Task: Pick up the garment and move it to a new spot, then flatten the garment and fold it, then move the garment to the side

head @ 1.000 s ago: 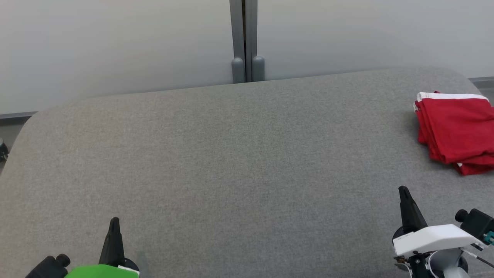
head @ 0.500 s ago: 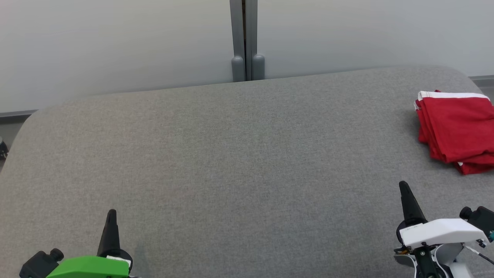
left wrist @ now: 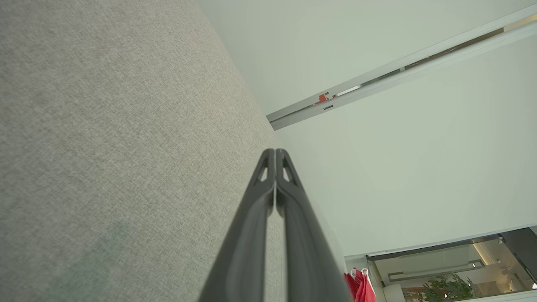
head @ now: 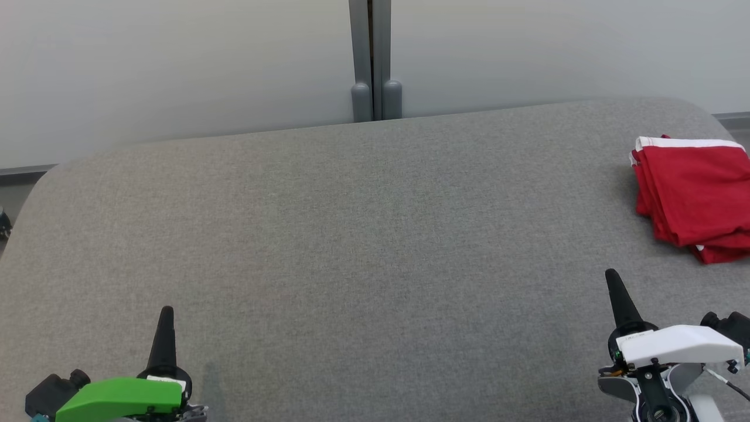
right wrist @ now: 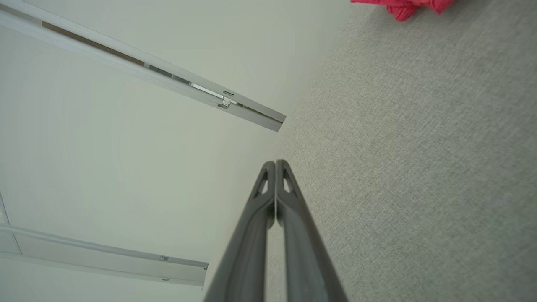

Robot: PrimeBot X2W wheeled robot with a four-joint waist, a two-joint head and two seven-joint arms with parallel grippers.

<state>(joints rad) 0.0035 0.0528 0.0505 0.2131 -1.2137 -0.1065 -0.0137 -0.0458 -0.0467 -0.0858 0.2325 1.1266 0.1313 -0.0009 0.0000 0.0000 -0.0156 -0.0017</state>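
A folded red cloth garment with a white band along its far edge (head: 694, 199) is seen lying on a wide, flat surface covered in grey woven fabric (head: 351, 234). The garment is placed at the far right of that surface, close to its rounded far corner. Part of it is cut off by the right edge of the head view. It is stacked in neat layers, and the edges of the layers are seen on its left side.

The left gripper with two long dark fingers (head: 166, 313) is seen at the lower left of the head view, above a bright green cover (head: 117, 398). Its two fingers are pressed tight together, and it is empty. It is found over the near left part of the grey surface, well apart from the garment. A soft shadow is cast beside it on the fabric.

The right gripper (head: 613, 276) is seen at the lower right, above a white cover (head: 679, 346). Its fingers are pressed tight together too, and it is empty. It is nearer to the garment than the left gripper is, but a strip of bare grey fabric is seen between the two. Whether the tips of either gripper are touching the fabric cannot be told.

Behind the surface a plain pale wall (head: 176, 70) is seen, and it is split by a thin grey upright post (head: 369, 58). In the right wrist view a bit of the red garment is seen at the top edge.
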